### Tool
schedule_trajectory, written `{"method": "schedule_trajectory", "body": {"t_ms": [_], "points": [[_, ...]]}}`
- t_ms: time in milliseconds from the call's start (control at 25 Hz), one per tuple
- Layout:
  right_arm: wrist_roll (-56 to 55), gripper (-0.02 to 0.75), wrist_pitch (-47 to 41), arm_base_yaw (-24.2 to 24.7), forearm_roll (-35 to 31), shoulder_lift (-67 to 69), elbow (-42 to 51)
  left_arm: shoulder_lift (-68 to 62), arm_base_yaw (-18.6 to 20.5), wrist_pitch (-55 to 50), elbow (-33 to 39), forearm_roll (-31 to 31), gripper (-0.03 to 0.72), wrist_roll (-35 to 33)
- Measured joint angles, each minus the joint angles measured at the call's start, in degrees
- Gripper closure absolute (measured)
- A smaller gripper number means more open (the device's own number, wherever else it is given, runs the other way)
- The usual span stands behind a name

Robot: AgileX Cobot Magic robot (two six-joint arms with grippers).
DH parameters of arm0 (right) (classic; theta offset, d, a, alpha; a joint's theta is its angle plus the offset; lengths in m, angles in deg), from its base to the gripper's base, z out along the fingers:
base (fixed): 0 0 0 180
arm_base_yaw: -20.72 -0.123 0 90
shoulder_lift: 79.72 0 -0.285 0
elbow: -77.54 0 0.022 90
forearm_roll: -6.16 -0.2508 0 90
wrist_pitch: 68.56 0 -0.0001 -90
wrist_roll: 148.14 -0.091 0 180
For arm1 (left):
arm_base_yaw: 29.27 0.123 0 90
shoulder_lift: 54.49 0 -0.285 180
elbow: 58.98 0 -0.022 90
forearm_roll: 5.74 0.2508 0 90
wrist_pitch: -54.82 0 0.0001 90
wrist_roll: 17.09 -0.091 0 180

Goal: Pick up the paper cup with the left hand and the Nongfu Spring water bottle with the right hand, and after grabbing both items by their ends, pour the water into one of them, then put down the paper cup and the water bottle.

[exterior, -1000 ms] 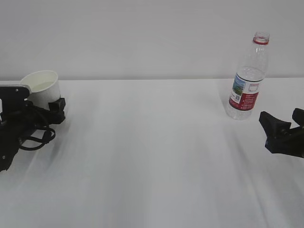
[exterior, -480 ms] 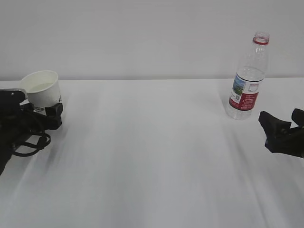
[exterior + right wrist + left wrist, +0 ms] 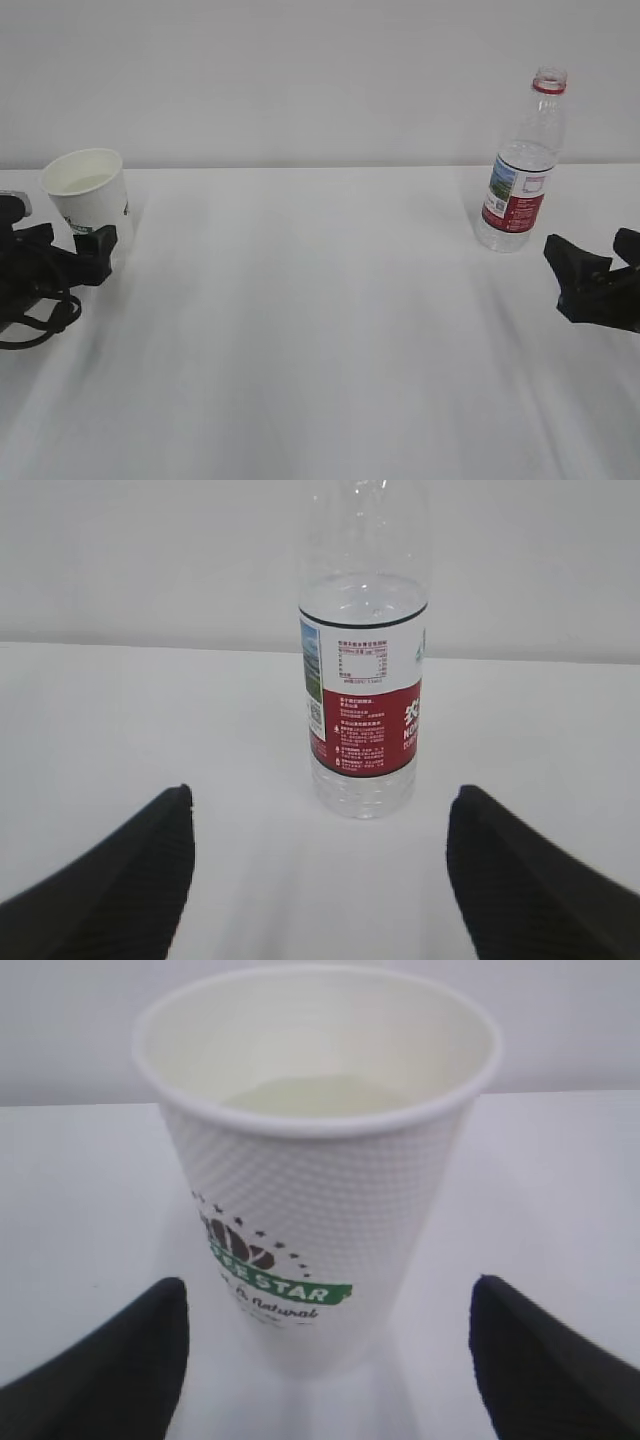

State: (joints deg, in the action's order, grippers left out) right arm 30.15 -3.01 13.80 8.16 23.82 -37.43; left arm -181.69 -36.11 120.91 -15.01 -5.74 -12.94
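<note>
Now both hands are spread wide, holding nothing
Left hand (image 3: pixel 95 243) flanks the upright cup (image 3: pixel 88 205) on the counter (image 3: pixel 320 330); right hand (image 3: pixel 590 275) sits near the standing bottle (image 3: pixel 522 165)

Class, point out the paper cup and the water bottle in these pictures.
paper cup (image 3: pixel 300 1210): left wrist view, on its dimpled side wall.
water bottle (image 3: pixel 365 710): right wrist view, on its label's white panel.
</note>
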Motion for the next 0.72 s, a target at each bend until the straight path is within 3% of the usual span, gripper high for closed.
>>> {"method": "schedule_trajectory", "body": {"t_ms": [440,720], "points": [[3.32,0.145,-0.15,0.00,-1.44,-2.21,0.00,7.88,0.00,0.00,6.43,0.00,0.057,0.00],[5.37,0.145,-7.43,0.00,-4.15,-11.13,0.21,15.40,0.00,-0.26,7.67,0.00,0.064,0.00]]}}
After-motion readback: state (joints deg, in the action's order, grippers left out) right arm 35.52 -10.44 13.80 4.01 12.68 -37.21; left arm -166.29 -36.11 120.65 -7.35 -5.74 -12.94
